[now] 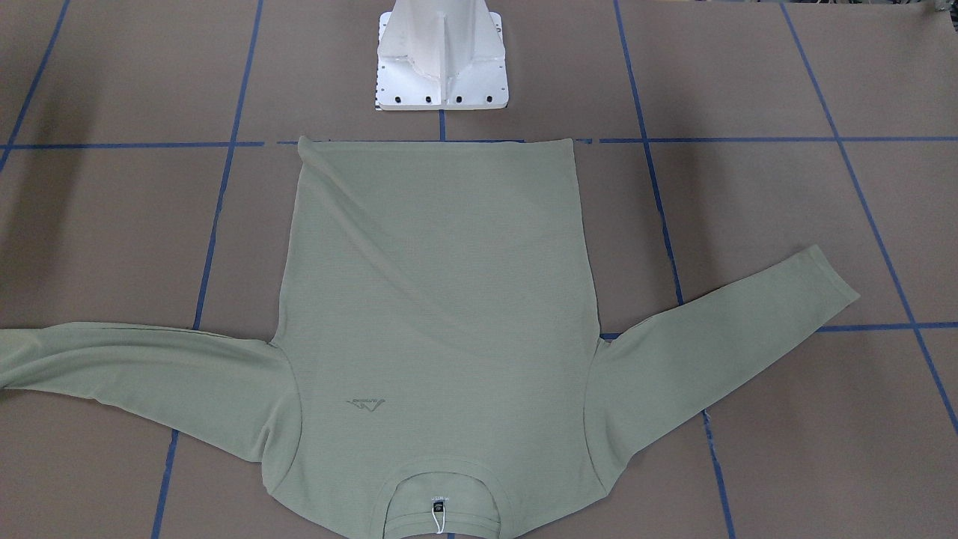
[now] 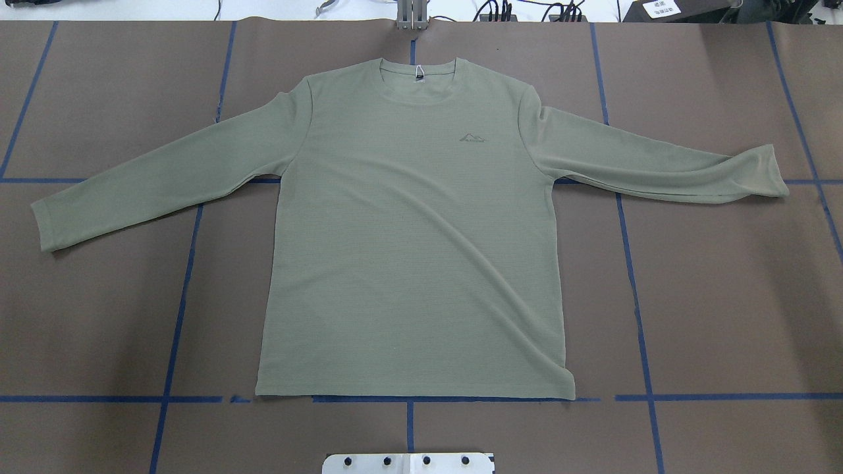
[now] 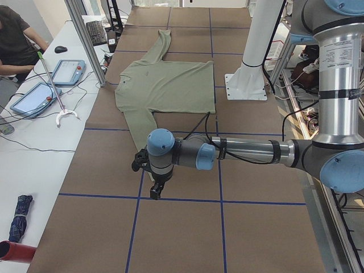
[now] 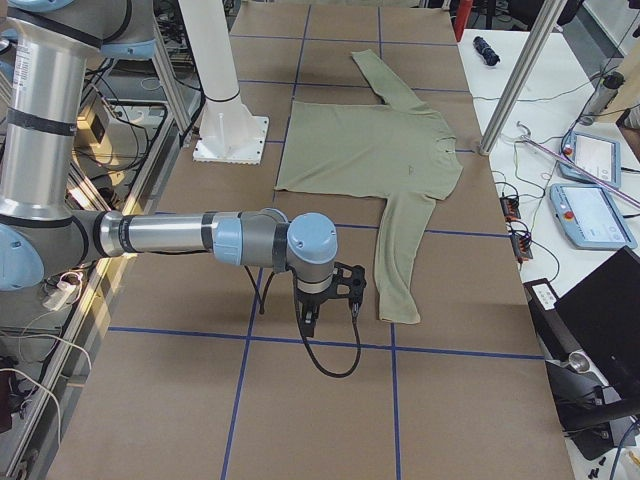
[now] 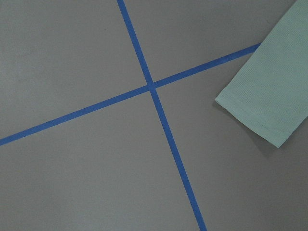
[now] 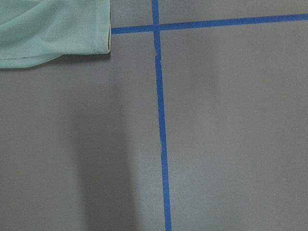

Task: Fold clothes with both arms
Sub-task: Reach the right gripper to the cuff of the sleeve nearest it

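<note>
Shirt (image 2: 408,230) flat mid-worktop; left gripper (image 3: 154,189), right gripper (image 4: 330,315) hover beyond cuffs (image 5: 260,115), finger spread indiscernible. Best: pinch cuffs evenly, together.

The shirt (image 2: 408,250) is matt knit cloth, finely ribbed. Under it the table cover (image 2: 724,296) looks like matt brown paper, crossed by smooth blue tape (image 2: 634,296). By the shirt's hem the base (image 1: 441,60) is white painted metal. The left arm (image 3: 244,152) and right arm (image 4: 160,235) show satin silver metal with glossy blue caps.

The sage-green long-sleeved knit shirt (image 1: 434,299) is running off the front view; the black left end effector (image 3: 154,190) and right end effector (image 4: 328,315) are wholly outside it.
</note>
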Robot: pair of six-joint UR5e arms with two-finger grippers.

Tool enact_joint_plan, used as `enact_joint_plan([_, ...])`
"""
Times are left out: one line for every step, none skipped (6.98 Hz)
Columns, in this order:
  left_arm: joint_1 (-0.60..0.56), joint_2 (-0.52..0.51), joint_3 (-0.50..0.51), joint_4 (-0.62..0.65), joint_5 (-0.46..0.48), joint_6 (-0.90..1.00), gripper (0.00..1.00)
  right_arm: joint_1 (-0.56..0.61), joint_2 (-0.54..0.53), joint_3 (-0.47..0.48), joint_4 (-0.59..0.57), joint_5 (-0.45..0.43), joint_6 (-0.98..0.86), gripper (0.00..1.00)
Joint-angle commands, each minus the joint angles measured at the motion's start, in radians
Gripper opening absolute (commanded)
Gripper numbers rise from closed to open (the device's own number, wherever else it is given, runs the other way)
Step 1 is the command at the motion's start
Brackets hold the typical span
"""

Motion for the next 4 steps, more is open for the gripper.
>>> enact_joint_plan([0.000, -0.007, -0.003, -0.002, 0.000, -0.001, 1.00, -0.016, 0.026, 0.002, -0.001, 0.001, 0.047, 1.00])
enact_joint_plan([0.000, -0.022, -0.011, 0.000, 0.003, -0.007, 1.00, -0.025, 0.028, 0.001, 0.001, 0.001, 0.067, 1.00])
enact_joint_plan([0.001, -0.045, -0.014, 0.000, 0.005, -0.008, 1.00, -0.045, 0.041, -0.001, 0.043, -0.002, 0.069, 1.00])
enact_joint_plan([0.003, -0.070, -0.014, -0.012, 0.002, -0.001, 1.00, -0.066, 0.040, -0.008, 0.132, -0.026, 0.075, 1.00])
